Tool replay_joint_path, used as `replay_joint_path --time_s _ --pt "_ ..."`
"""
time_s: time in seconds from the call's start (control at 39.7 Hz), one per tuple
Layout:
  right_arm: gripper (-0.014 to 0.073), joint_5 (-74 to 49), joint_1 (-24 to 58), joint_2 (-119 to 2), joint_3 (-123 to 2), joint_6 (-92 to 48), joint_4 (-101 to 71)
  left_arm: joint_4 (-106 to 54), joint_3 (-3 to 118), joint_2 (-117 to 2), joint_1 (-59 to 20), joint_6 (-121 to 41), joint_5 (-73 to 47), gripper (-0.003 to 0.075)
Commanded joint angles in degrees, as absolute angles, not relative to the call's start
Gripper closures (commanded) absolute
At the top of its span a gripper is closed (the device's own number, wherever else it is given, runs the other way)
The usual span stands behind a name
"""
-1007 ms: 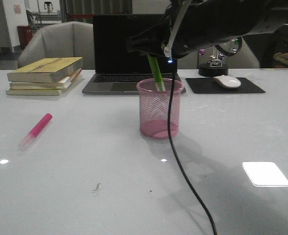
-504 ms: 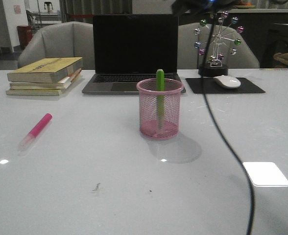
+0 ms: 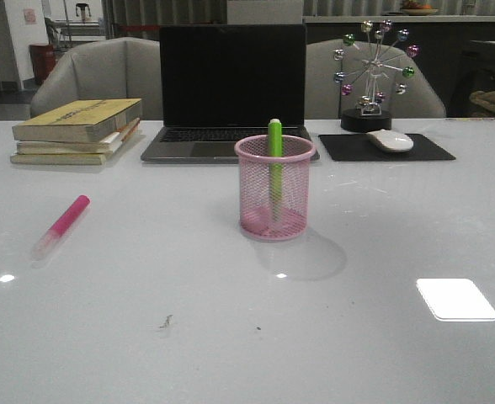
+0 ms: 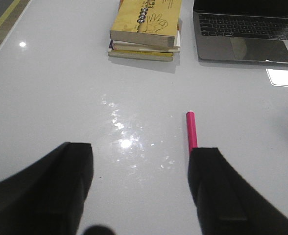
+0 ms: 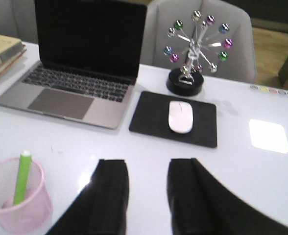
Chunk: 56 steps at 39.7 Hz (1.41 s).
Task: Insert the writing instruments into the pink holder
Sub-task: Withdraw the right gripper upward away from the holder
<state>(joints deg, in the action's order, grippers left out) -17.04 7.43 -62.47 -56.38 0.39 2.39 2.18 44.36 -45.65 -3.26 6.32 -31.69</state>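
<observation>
Grey upholstered chairs (image 3: pixel 104 67) are seen behind a glossy white desk (image 3: pixel 231 337), on which the round pink wire-mesh holder (image 3: pixel 274 187) is placed near the middle. One lime green highlighter marker (image 3: pixel 274 160) is standing almost upright inside it, its top end rising a little above the rim. The hot pink highlighter marker with a clear cap (image 3: pixel 61 225) is lying flat on the desk, well apart from the holder, on the left side.

Behind the holder an open dark laptop (image 3: pixel 231 84) is placed, with a stack of yellow books (image 3: pixel 77 130) to its left. To its right a black mouse pad (image 3: pixel 386 147) with a white mouse (image 3: pixel 390 140) is seen, and a small ferris-wheel ornament with coloured balls (image 3: pixel 374 71) behind that.

The left end effector (image 4: pixel 139 191) is held above the desk with its fingers wide apart, the pink marker close to one of them. The right end effector (image 5: pixel 146 193) is also held with its fingers apart, nothing between them, the holder off to one side.
</observation>
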Motion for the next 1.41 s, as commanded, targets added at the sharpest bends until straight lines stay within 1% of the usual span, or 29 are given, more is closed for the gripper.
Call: replay_joint_path --time_s 0.0,0.2,0.4,1.18,1.38 --pt "0.0261 -14.32 5.19 -56.08 -52.87 0.00 3.01 1.78 46.48 -45.56 -3.24 6.75 -27.59 0.0231" --pt "0.0261 -19.06 4.17 -46.60 -46.13 0.00 2.82 1.78 46.48 -45.56 -3.24 6.75 -27.63 0.0231" --pt "0.0261 -24.81 4.17 -41.95 -42.94 0.00 2.82 1.78 46.48 -45.56 -3.24 6.75 -27.73 0.0231" --pt "0.0261 -26.41 4.17 -41.51 -42.62 0.00 2.82 0.00 46.48 -45.67 -3.24 6.75 -27.52 0.0231" --pt "0.0261 -27.09 4.17 -41.51 -42.62 0.00 2.82 -2.04 48.10 -49.91 -3.24 6.75 -29.02 0.0231"
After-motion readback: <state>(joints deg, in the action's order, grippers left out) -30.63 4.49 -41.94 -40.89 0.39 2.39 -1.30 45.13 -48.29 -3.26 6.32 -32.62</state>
